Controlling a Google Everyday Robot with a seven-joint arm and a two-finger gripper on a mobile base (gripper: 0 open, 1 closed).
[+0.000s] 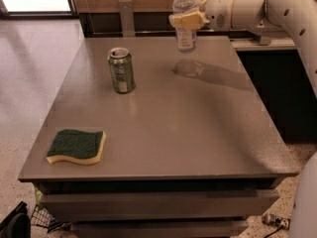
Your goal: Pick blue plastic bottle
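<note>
The blue plastic bottle (184,19) is a slim clear bottle with a white cap and a white label. It hangs upright in the air above the far right part of the grey table (163,133), clear of its surface. My gripper (187,20) reaches in from the right on a white arm and is shut on the bottle's middle with its cream fingers (181,20). The bottle's shadow lies on the table just below it.
A green metal can (121,70) stands at the table's far left. A green and yellow sponge (77,146) lies near the front left corner. A dark counter and wood wall run behind the table. My white arm (277,9) spans the upper right.
</note>
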